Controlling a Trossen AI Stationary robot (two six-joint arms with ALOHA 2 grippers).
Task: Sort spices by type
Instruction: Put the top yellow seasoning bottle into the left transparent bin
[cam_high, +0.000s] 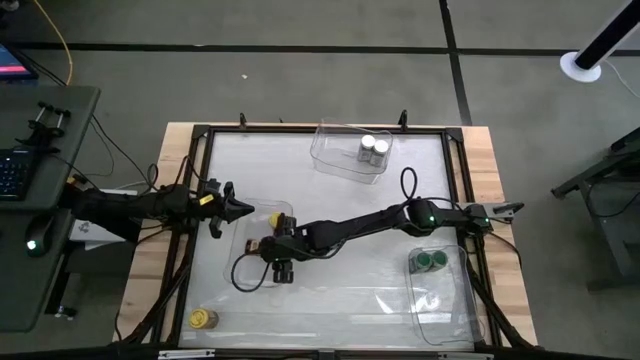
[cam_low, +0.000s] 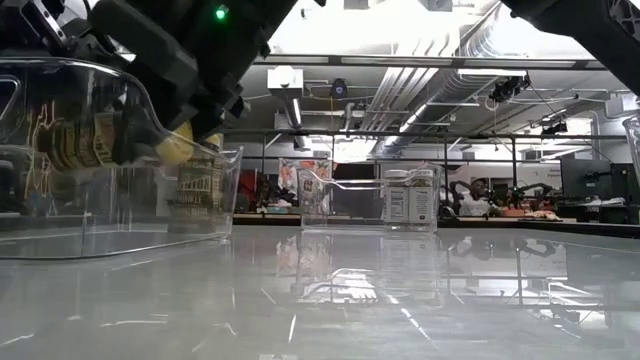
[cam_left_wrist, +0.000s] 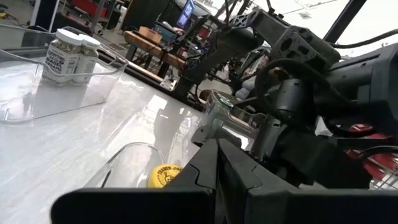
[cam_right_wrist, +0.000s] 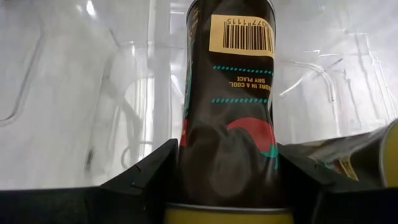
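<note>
The right gripper (cam_high: 281, 246) was clamped on a dark-labelled, yellow-lidded jar (cam_right_wrist: 230, 106), its long axis running straight out between the fingers, over the left bin (cam_high: 262, 215) where another yellow-lidded jar (cam_left_wrist: 164, 177) stood. The left gripper (cam_high: 243, 208), fingers together, crowded that bin. One yellow-lidded stray (cam_high: 203, 319) stood well apart.

We read this as robotics lab: exposed ceiling ducts (cam_low: 470, 60), long workbenches with monitors (cam_low: 585, 180) behind table (cam_high: 330, 300), keyboard (cam_high: 12, 172) beside rig.
</note>
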